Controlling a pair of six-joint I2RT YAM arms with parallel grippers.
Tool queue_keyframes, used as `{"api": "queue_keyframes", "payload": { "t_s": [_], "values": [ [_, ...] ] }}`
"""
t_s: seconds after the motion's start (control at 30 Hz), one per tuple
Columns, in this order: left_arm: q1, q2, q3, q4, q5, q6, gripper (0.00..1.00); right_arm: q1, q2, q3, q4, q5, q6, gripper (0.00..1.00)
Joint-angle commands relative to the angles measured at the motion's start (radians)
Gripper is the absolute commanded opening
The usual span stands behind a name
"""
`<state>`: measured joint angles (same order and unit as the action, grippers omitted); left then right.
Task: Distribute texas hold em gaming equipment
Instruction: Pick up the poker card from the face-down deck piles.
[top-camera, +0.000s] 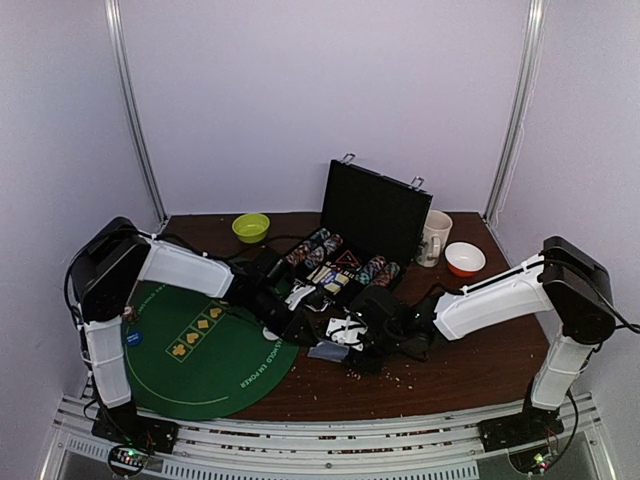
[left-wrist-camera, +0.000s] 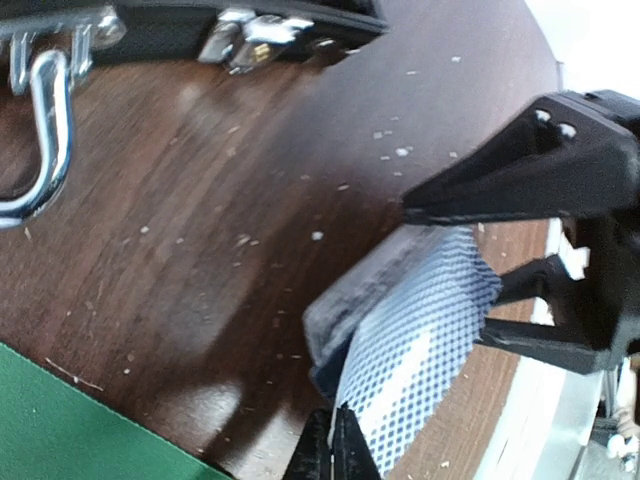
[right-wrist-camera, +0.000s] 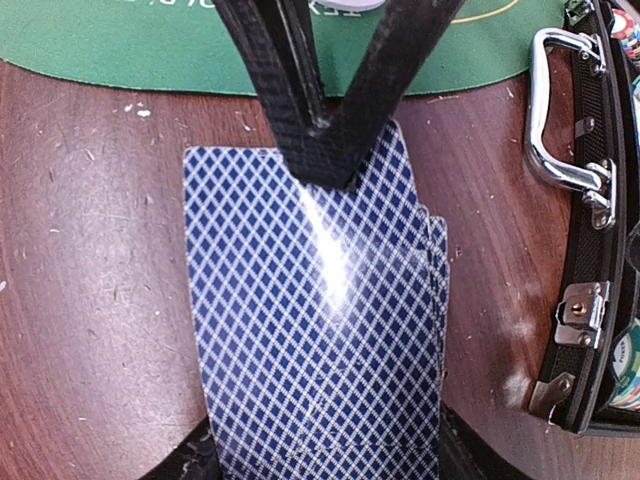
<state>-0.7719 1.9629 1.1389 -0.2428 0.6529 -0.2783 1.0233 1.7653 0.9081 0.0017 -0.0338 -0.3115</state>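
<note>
The overhead view shows both arms reaching to the middle of the bench (top-camera: 470, 375), meeting just in front of the open black case (top-camera: 375, 210). From there the deck of cards (top-camera: 328, 351) is only a small pale patch between them. Rows of poker chips (top-camera: 318, 248) sit in the case's tray. A green felt mat (top-camera: 200, 365) covers the left of the bench, with a lime bowl (top-camera: 250, 227), a white mug (top-camera: 435, 238) and an orange-rimmed bowl (top-camera: 465, 259) along the back.

The right wrist camera gives what the overhead cannot. The deck, blue-diamond backs up, fills the picture and is slightly fanned at its right side. The right fingers (right-wrist-camera: 185, 465) grip it on either side at the bottom edge of the frame. From above, the left fingers (right-wrist-camera: 270, 70) come down in a narrow V, tips closed together on the far end of the top card (right-wrist-camera: 300, 300). The case's metal handle (right-wrist-camera: 552, 115) and latches lie just to the right.

The left wrist camera shows the deck's thickness, which the other views hide. The stack is held clear of the wood in the right fingers' black frame. The top card bends away from the stack, and its end is pinched between the left fingertips.
</note>
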Motion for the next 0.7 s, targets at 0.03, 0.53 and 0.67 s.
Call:
{"api": "queue_keyframes", "payload": {
  "t_s": [0.03, 0.53, 0.67],
  "values": [
    [0.010, -0.060, -0.009, -0.013, 0.046, 0.017, 0.00, -0.002, 0.020, -0.006, -0.085, 0.038, 0.001, 0.60],
    [0.043, -0.177, -0.016, -0.105, 0.151, 0.138, 0.00, -0.003, 0.022, -0.012, -0.089, 0.039, -0.001, 0.60],
    [0.074, -0.200, -0.024, -0.120, 0.175, 0.146, 0.00, -0.004, 0.023, -0.011, -0.089, 0.037, -0.001, 0.60]
  ]
}}
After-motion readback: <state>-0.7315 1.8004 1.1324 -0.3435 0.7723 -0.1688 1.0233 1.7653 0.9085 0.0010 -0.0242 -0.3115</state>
